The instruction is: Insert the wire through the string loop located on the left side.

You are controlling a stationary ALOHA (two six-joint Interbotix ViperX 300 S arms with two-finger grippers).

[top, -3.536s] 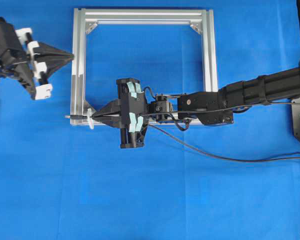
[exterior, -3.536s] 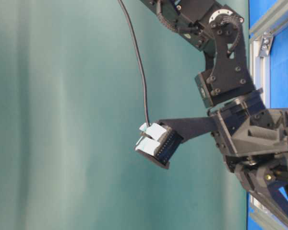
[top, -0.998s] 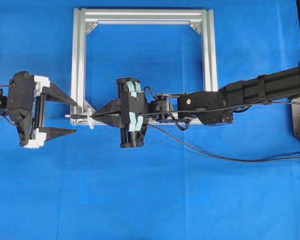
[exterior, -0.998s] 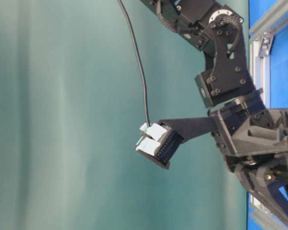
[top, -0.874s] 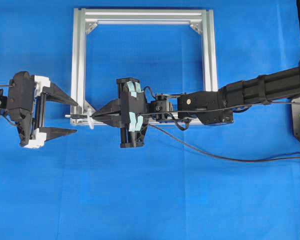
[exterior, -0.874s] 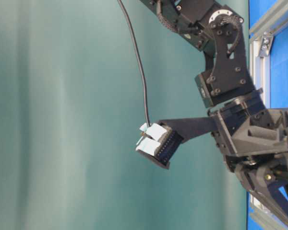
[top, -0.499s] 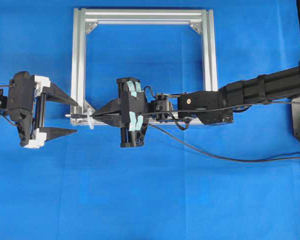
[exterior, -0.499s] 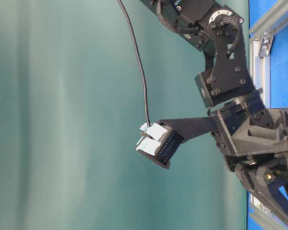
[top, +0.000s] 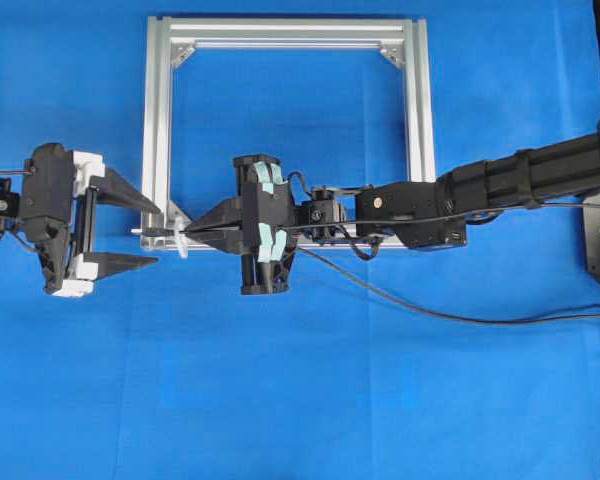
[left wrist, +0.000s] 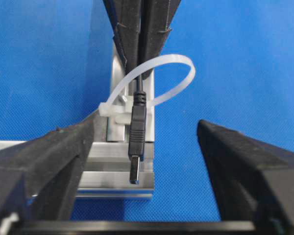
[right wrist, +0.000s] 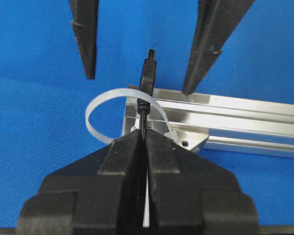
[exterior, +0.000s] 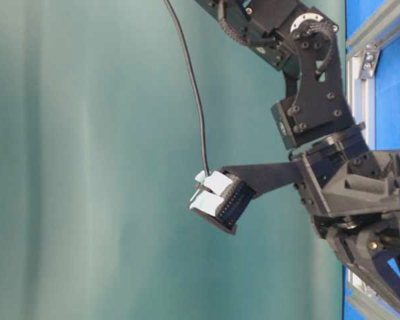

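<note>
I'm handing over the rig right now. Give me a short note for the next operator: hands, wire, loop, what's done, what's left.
Right hand: shut on the wire, just behind the plug.
Left hand: open, fingers either side of the plug, not touching it.
String loop: on the left rail of the frame, near its lower corner.
Done: plug tip is through the loop and pokes out toward the left hand.
Left: close the left hand on the plug, release the right, probably then draw the wire further through.
</note>
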